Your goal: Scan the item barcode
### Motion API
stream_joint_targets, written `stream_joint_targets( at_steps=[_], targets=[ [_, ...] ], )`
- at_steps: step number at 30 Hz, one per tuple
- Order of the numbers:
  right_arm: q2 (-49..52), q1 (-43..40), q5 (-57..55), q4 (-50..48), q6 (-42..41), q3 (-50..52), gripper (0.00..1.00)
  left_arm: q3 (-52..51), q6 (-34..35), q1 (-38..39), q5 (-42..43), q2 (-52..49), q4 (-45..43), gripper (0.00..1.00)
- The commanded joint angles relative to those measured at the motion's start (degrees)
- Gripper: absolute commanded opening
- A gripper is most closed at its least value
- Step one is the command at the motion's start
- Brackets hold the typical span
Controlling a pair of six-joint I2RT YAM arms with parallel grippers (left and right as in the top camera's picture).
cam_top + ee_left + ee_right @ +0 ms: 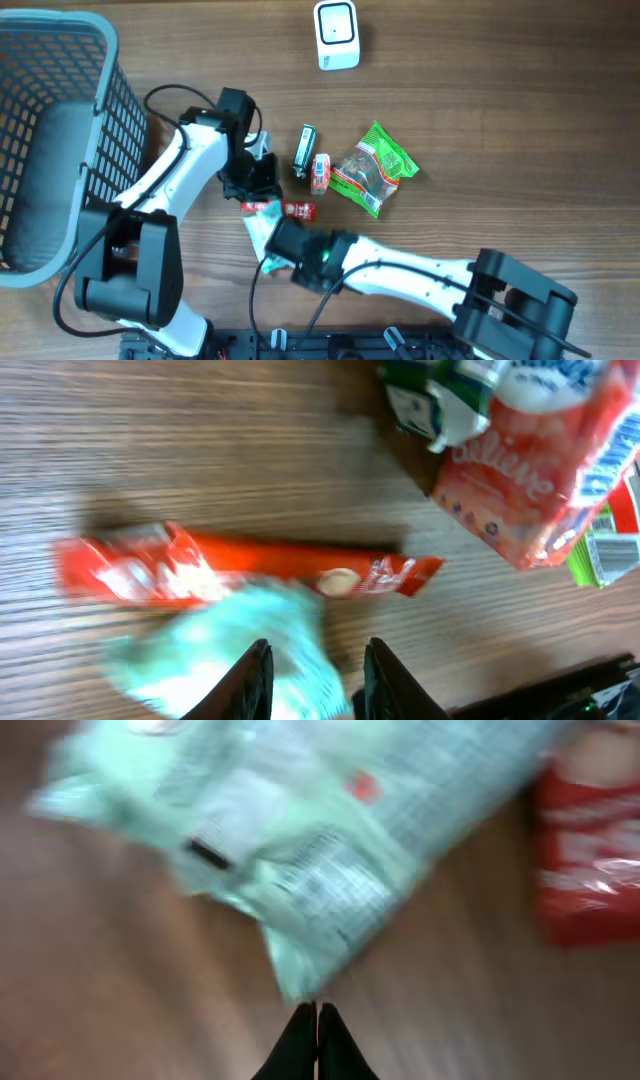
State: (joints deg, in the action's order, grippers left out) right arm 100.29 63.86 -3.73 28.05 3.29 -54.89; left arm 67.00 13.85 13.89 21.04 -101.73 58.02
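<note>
The pale mint packet point(260, 228) lies on the tabletop point(520, 120) at lower centre of the overhead view, its long axis roughly up and down the frame, its upper end against a red snack bar point(250, 570). The right claw point(317, 1012) is pressed together at the packet's lower corner, possibly nipping the film, though blur hides that. The left claw point(318, 652) stands apart over the upper end. The barcode scanner point(336, 35) sits well apart at top centre, nearer the left arm
</note>
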Motion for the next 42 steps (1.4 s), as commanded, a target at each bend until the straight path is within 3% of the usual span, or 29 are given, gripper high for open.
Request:
stream_joint_targets(
  at_steps=[1, 4, 7, 9, 13, 16, 22, 29, 33, 37, 42],
  targets=[
    [0.5, -4.0, -3.9, 0.2, 0.8, -0.3, 0.04, -0.7, 0.4, 1.4, 0.0, -0.2, -0.1, 0.27],
    [-1.0, -6.1, -1.6, 4.5, -0.5, -3.1, 0.1, -0.7, 3.6, 1.1, -7.2, -0.2, -0.2, 0.28],
    [-2.9, -8.2, 12.1, 10.5, -3.1, -8.4, 0.46, -0.7, 3.5, 0.1, -10.4, -0.2, -0.1, 0.29],
    [-3.1, -9.2, 19.6, 11.5, -10.3, -10.4, 0.49, -0.7, 3.6, -0.6, -11.1, -0.2, 0.5, 0.29],
    [-3.1, -9.5, 20.6, 11.2, -27.3, -9.3, 0.5, -0.8, 3.5, -2.0, -13.6, -0.2, 2.4, 0.26],
    [-3.0, -9.5, 20.5, 9.5, -36.1, -7.3, 0.68, -2.4, 3.6, -2.0, -13.6, -0.2, 2.3, 0.23],
    [-2.9, -9.5, 20.9, 7.0, -49.2, -6.4, 0.78, -11.0, 3.6, -2.0, -12.5, -0.3, -6.7, 0.24],
    [-2.9, -9.5, 26.1, -1.4, -56.8, -0.5, 0.77, -15.4, 3.4, -2.0, -11.9, -0.3, -9.9, 0.25],
    [-2.9, -10.6, 27.6, -3.0, -55.8, 0.8, 0.76, -11.3, -0.2, -3.3, -11.9, 1.3, -3.9, 0.18],
    [-2.9, -11.4, 28.5, -2.5, -55.8, 0.8, 0.78, -6.3, -0.1, -4.0, -11.2, 6.6, 1.2, 0.18],
    [-2.9, -11.4, 28.7, -2.0, -55.8, 0.8, 0.8, -6.3, 0.1, -3.4, -3.9, 10.2, 7.4, 0.19]
  ],
)
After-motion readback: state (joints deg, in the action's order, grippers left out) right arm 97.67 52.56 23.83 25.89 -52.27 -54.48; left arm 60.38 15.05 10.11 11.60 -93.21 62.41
